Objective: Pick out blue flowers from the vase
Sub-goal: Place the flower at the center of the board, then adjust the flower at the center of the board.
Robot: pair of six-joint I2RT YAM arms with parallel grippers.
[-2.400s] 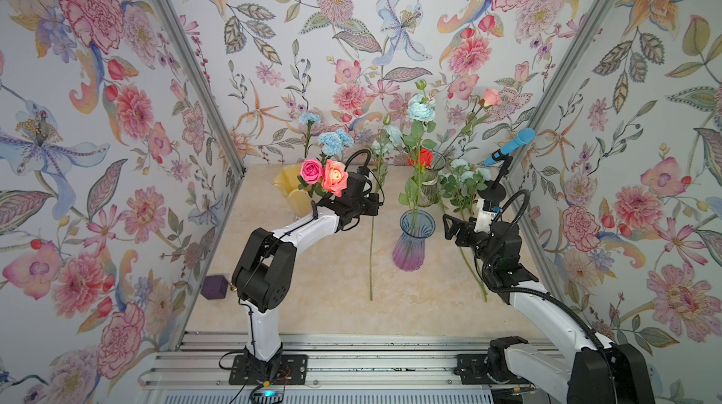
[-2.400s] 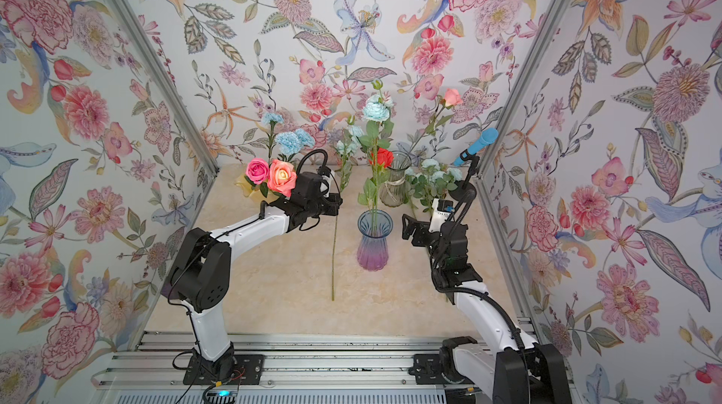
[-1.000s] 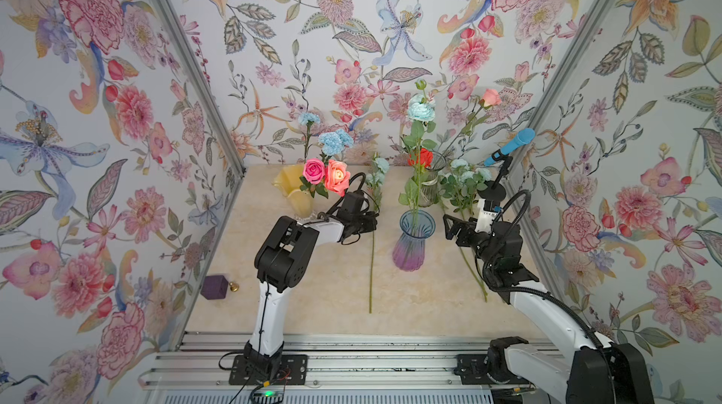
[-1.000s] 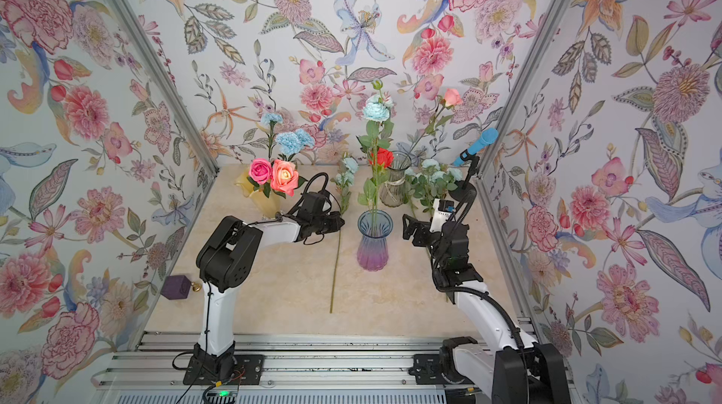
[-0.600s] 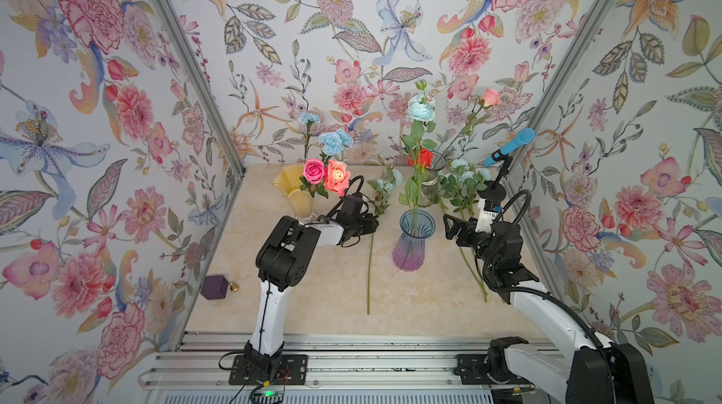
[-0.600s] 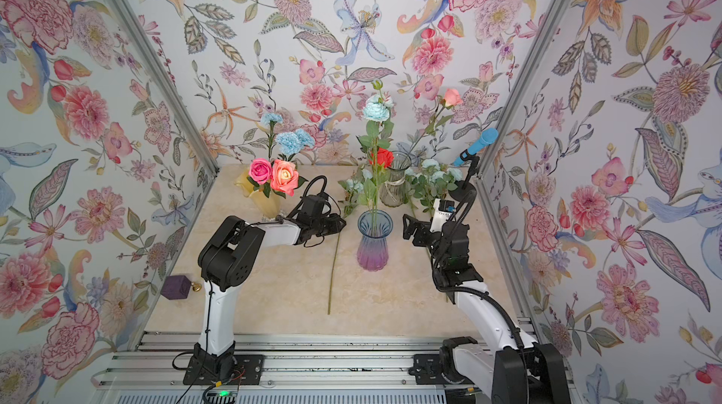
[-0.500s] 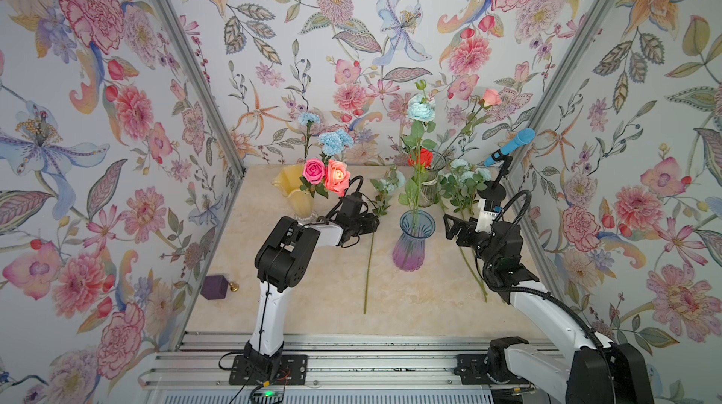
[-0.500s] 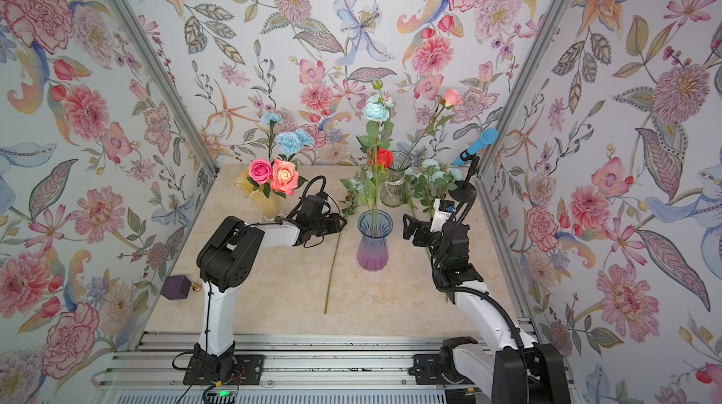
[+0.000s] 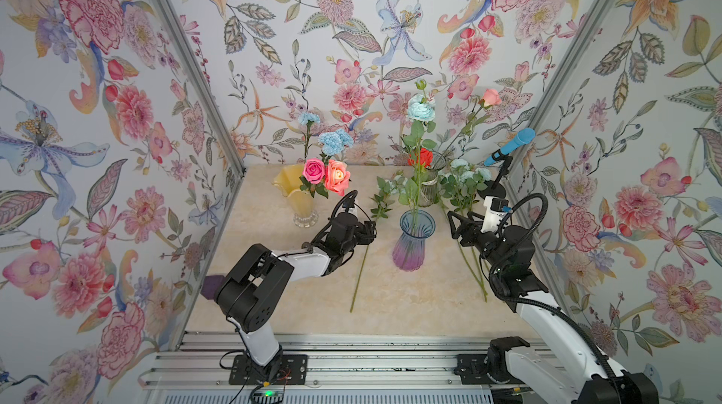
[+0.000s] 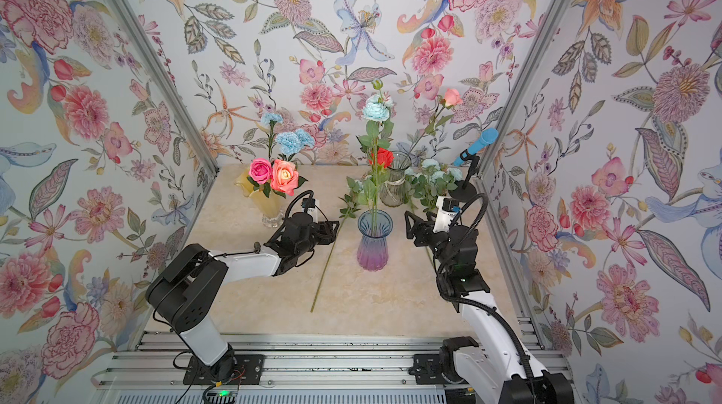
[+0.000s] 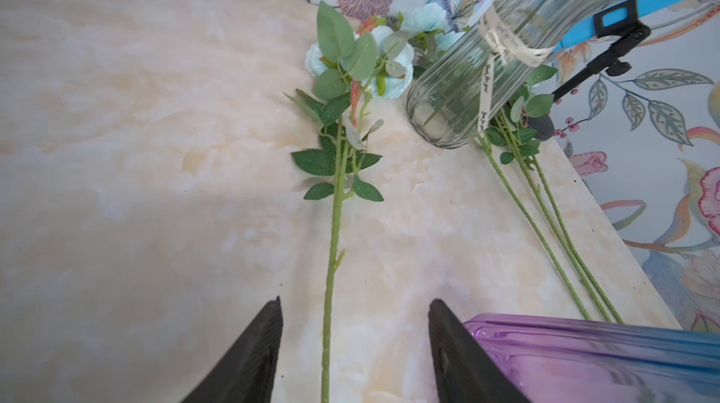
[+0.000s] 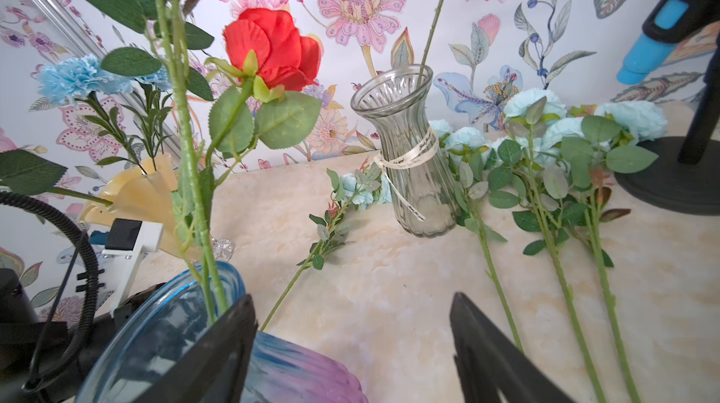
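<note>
Table (image 9: 410, 304): now carries four aqua sprays flat on it, one more than a sec ago. That's the change.
L arm: has come down low beside the blue-purple vase (image 9: 413, 243), wrist aimed mostly to the right.
Left gripper (image 11: 352, 303): was clamped on a stem a sec ago, jaws now parted to a mid gap and holding nothing. The stem runs between the fingers on the table, and I see no contact.
Right gripper (image 12: 353, 297): jaws wide and empty, just beside the vase on its R side, facing the stems.
Meaning for task: I read this as one more blue flower delivered, so L is free to go back for another.
Dropped spray (image 9: 365, 261): lies flat between left gripper and vase, apart from the vase wall. Long axis runs front to back with a slight slant. Cut end points at the front rail. Blooms point at the back wall and end just beside the foot of the clear vase (image 9: 431, 187).
Three sprays (image 12: 545, 171): flat on the R side, roughly parallel, blooms to the back near the mic stand base, cut ends to the front.
Tall aqua bloom (image 9: 421, 109): upright in the blue-purple vase next to the red rose (image 9: 421, 156), axis near vertical. I'd say it's next to pull.
Blue carnations (image 9: 334, 140): upright in the yellow vase (image 9: 299, 202) behind the pink and orange roses, not yet picked.
</note>
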